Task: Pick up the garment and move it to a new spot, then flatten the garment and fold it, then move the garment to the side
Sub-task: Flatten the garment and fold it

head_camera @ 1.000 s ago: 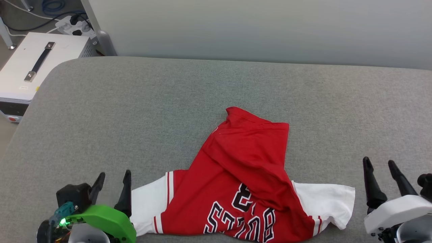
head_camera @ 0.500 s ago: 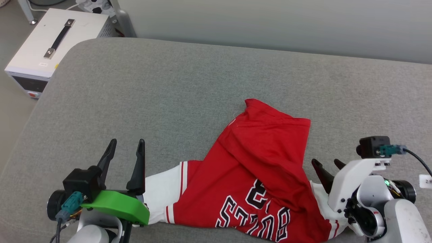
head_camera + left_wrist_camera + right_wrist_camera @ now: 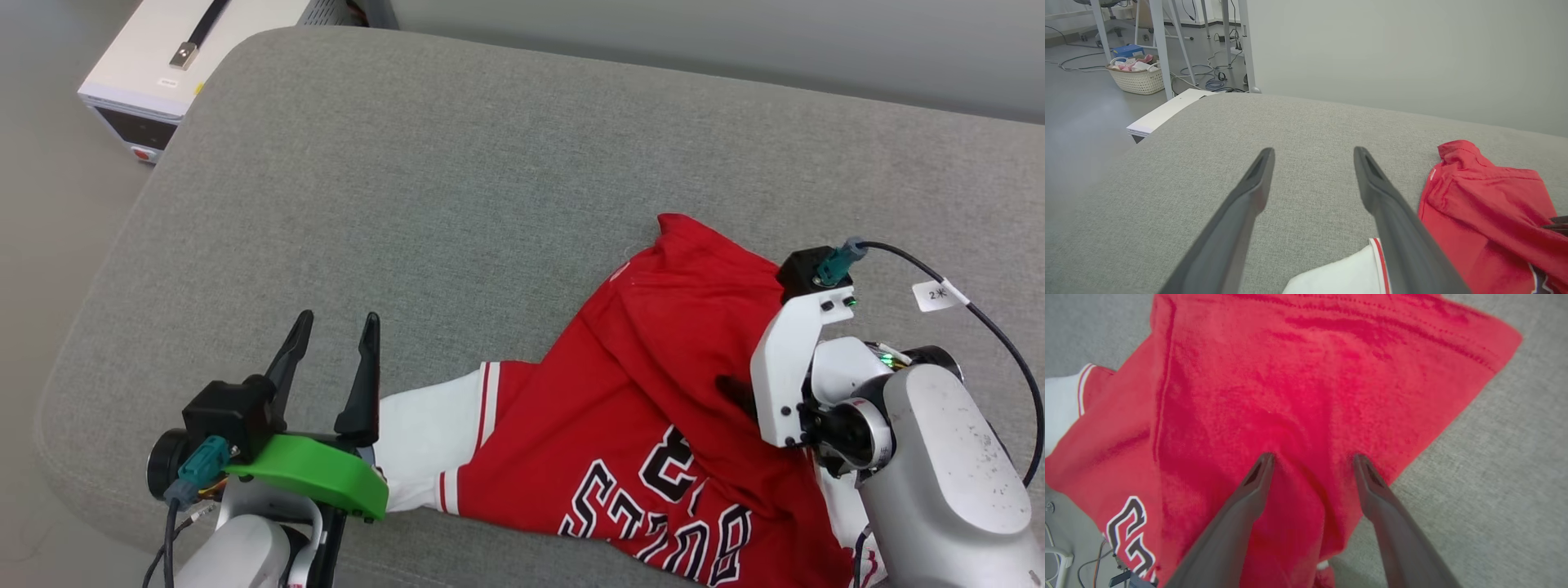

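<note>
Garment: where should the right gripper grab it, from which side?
On the garment, likely the doubled red flap, from above: it bunches into a ridge between the fingers of the open right gripper, giving cloth to pinch.

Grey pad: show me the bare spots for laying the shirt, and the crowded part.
Free: the wide strip of pad between the shirt and the wall, and the left part from the left hand to the corner by the white box. Crowded: near right, where the right hand is over the shirt.
</note>
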You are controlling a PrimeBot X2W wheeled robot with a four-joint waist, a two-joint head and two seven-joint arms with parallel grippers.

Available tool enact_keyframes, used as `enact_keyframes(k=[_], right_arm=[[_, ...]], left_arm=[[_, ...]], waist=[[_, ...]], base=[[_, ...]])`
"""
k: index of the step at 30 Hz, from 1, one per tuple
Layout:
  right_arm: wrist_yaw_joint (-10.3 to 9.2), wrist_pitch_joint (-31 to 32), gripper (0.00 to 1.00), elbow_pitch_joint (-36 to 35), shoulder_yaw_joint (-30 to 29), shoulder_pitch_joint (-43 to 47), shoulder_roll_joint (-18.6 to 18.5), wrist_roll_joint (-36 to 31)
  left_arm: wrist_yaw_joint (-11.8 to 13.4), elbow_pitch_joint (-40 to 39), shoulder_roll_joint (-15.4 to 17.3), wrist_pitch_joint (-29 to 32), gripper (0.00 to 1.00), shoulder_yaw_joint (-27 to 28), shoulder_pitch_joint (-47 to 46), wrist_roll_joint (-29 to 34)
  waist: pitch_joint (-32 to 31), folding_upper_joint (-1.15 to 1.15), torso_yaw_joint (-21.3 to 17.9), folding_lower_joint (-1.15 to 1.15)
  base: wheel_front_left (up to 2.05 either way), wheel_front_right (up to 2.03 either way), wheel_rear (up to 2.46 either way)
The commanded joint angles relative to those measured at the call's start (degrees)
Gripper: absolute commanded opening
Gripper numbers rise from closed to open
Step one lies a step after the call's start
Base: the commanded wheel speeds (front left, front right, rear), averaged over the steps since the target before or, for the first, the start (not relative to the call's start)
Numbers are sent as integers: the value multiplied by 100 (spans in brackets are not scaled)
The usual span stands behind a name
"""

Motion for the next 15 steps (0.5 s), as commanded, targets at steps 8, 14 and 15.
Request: enact_keyframes(k=[8,14,15], right_arm=[[-4,679,80,937,522,-174,-194,317],[-4,763,0,1116,604,-261,-203,664],[-4,698,0,1088,593,-331,-214,692]], left_arm=[[-203,288,-207,-35,100,110,-113,126],[-269,426,-251,-35,100,151,-86,169],[-274,442,-253,-35,100,158,-77,177]], waist=[[107,0,204,0],[2,0,234,0],[-23,0,229,0]], base=[[0,0,0],[0,0,0],[0,0,0]])
